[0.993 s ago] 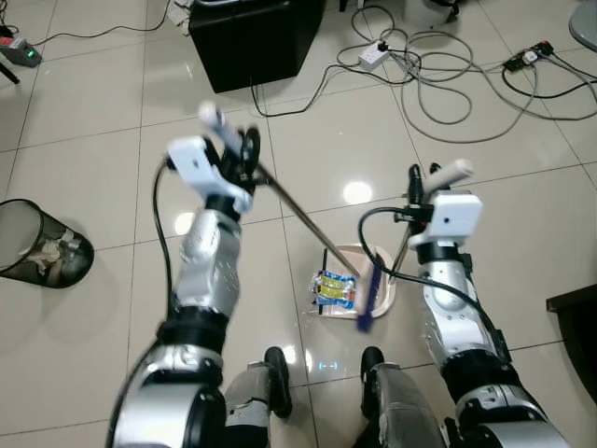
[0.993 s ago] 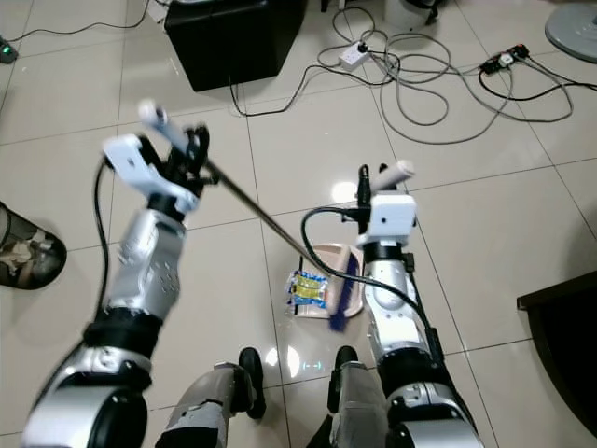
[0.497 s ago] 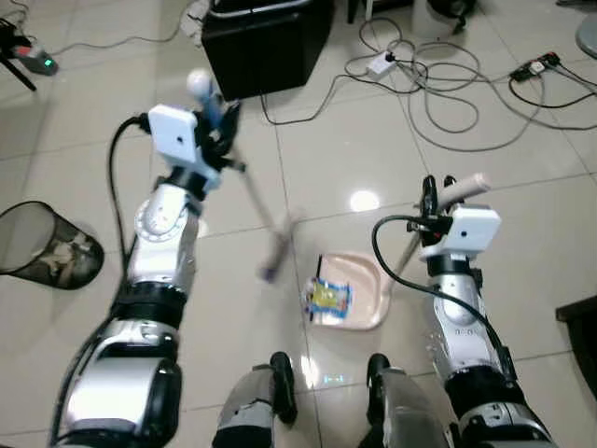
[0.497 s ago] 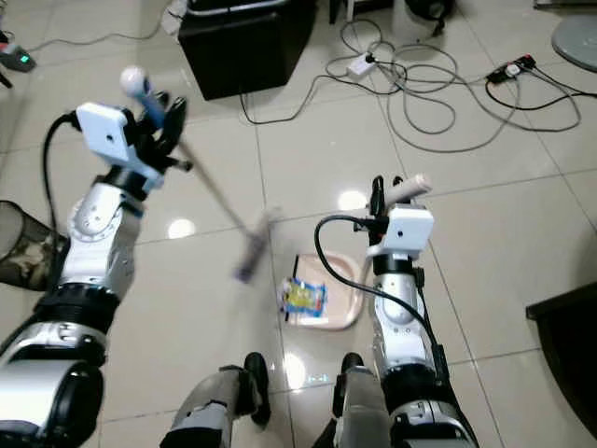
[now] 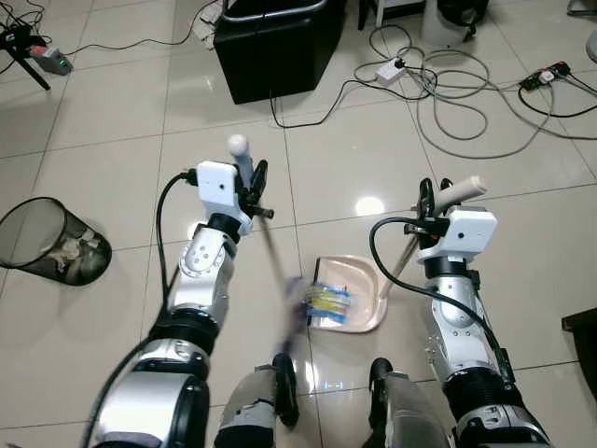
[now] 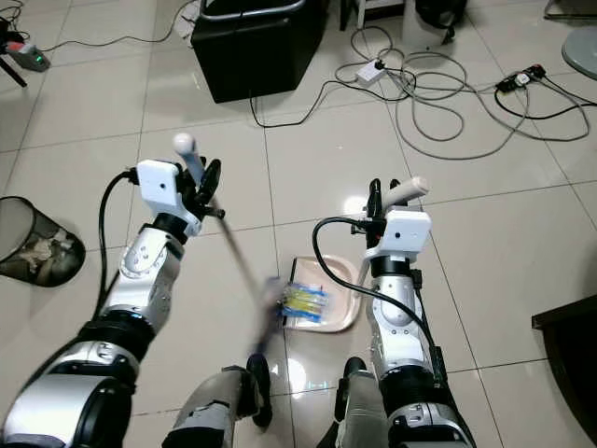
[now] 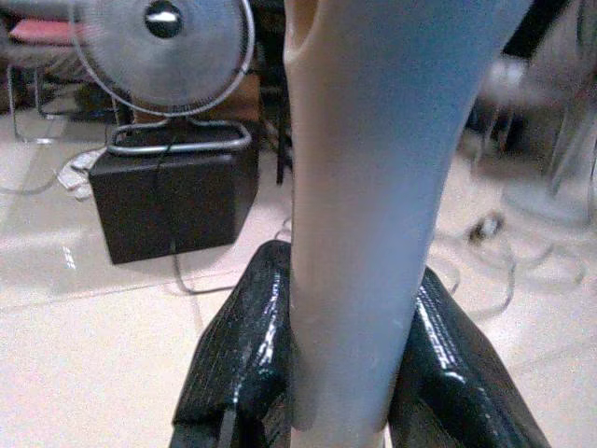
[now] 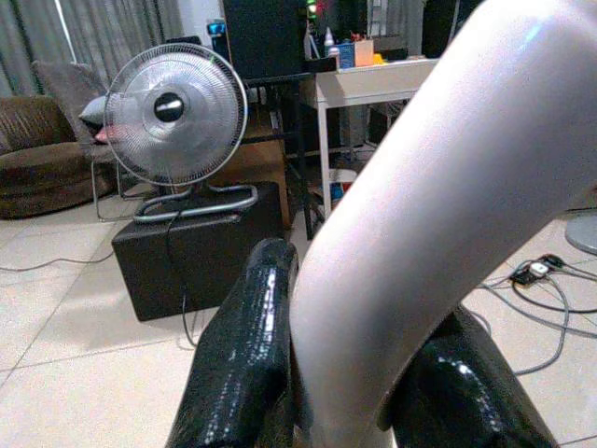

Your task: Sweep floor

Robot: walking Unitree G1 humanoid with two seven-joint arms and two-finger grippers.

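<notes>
1. Glossy cream floor tiles (image 5: 93,308) spread beneath a humanoid robot, with a tangle of grey power cables (image 5: 448,84) and a black box-shaped cabinet (image 5: 275,42) beyond it, and a black mesh wastebasket (image 5: 47,245) standing upright at its left.
2. Left gripper (image 5: 250,187) is clamped round the pale upper handle of a thin dark-shafted broom (image 5: 270,257), whose blurred blue brush head (image 5: 294,313) sits at the left edge of the dustpan.
3. Right gripper (image 5: 427,201) is closed on the cream handle of a beige plastic dustpan (image 5: 359,285) resting flat on the tiles, just ahead of the robot's feet.
4. A yellow-and-blue crumpled wrapper (image 5: 328,301) lies on the pan's lip, so the sweep-in stroke appears under way; next, a short push should seat it deeper.
5. Motion blur hides the bristles, and whether they touch the wrapper cannot be told.
</notes>
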